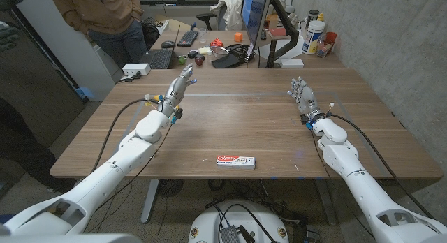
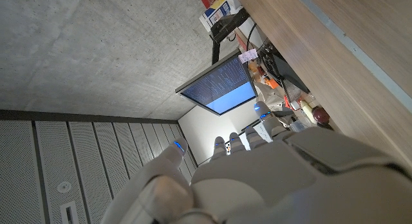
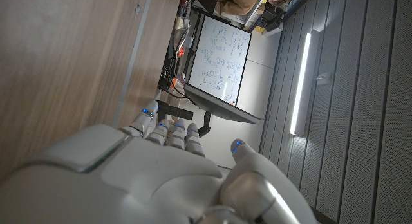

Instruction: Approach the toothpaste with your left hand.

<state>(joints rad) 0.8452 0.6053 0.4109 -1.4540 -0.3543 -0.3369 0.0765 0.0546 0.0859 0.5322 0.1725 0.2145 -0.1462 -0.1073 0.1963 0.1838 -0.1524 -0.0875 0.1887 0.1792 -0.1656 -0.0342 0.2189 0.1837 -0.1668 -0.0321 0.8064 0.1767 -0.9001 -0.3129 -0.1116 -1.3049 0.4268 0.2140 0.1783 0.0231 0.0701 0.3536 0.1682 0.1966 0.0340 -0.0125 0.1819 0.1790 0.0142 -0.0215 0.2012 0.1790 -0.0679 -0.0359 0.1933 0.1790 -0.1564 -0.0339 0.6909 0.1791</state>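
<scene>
An office or lab: concrete walls, a monitor [image 1: 255, 23], keyboards [image 1: 158, 59] and a cluttered desk [image 1: 209, 44] behind the wooden worktop [image 1: 237, 124]

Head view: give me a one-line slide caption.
Both hands, left hand and right hand, hover open and far apart over the wooden table; toothpaste box lies untouched near the front edge.

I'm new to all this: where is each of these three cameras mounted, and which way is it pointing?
Head view: on the robot's head, looking down at the table, toothpaste, both arms.
Left wrist view: on the left wrist, along the left hand toward a monitor.
Right wrist view: on the right wrist, along the right hand.
Shared: all three views show that monitor and the tabletop.
</scene>
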